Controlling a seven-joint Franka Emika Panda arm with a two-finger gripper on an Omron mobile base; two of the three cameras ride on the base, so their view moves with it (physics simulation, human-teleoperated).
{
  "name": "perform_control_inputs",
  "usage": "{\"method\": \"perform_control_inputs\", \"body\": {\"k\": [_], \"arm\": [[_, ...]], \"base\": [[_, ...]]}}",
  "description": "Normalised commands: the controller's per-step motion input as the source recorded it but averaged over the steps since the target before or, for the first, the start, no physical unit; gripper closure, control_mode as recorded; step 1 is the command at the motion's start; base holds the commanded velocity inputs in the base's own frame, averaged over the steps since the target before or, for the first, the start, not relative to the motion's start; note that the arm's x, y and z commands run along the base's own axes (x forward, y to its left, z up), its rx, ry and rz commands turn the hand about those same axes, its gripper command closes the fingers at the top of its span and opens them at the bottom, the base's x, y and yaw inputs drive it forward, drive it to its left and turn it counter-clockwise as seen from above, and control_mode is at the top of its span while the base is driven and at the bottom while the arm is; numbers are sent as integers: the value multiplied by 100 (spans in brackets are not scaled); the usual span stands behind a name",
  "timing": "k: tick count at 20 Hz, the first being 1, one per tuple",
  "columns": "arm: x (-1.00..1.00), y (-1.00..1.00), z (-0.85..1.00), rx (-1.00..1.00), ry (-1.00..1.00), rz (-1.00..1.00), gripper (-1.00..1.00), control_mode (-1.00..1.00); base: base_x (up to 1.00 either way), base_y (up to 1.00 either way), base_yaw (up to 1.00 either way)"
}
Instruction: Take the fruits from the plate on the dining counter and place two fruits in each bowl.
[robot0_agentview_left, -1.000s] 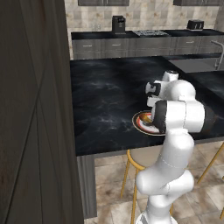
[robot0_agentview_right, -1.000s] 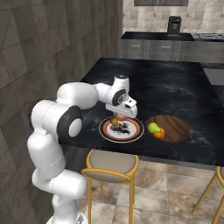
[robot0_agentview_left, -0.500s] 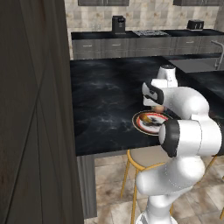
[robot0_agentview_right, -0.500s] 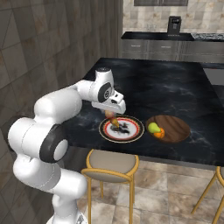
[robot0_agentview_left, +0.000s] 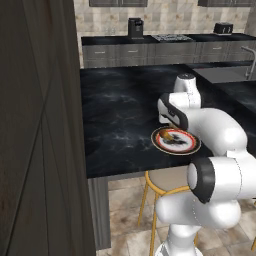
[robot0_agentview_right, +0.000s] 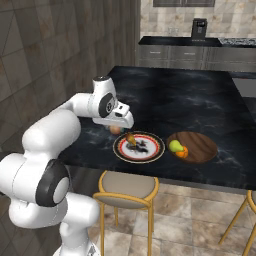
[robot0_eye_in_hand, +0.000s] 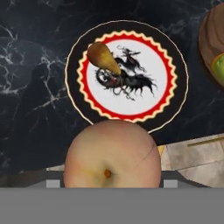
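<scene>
My gripper (robot0_agentview_right: 116, 127) hangs just left of the plate (robot0_agentview_right: 150, 155), shut on a peach-coloured fruit (robot0_agentview_right: 115, 130) held above the dining counter (robot0_agentview_right: 165, 100). That fruit (robot0_eye_in_hand: 111, 155) sits large at the bottom of the hand view and hides the fingertips. One brown pear-shaped fruit (robot0_agentview_right: 131, 138) lies on the plate's (robot0_eye_in_hand: 127, 109) left part (robot0_eye_in_hand: 103, 57). To the right stands the dark wooden bowl (robot0_agentview_right: 202, 145), with a green fruit (robot0_agentview_right: 174, 145) and an orange fruit (robot0_agentview_right: 182, 153) in it. In the left base view my arm hides the wooden bowl.
A yellow-framed stool (robot0_agentview_right: 127, 187) stands under the counter's front edge, right below the plate. A dark wooden wall panel (robot0_agentview_left: 35, 125) rises at the left. The far counter carries a coffee machine (robot0_agentview_right: 199, 27). A sink (robot0_agentview_left: 225, 75) lies at the back right.
My hand has swung from over the plate to its left side, carrying the peach-coloured fruit with it. The brown fruit and the bowl's fruits have stayed put.
</scene>
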Motion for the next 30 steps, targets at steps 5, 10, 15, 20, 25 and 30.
{"method": "perform_control_inputs", "body": {"k": [5,10,15,20,25,30], "arm": [[-2,0,4,0,0,2,100,-100],[-6,0,0,0,0,0,100,100],[0,0,0,0,0,0,100,100],[0,0,0,0,0,0,100,100],[0,0,0,0,0,0,100,100],[0,0,0,0,0,0,100,100]], "base": [[0,0,0],[-17,-3,0],[-65,-40,-36],[-26,-10,-57],[0,-16,-38],[37,-88,-9]]}}
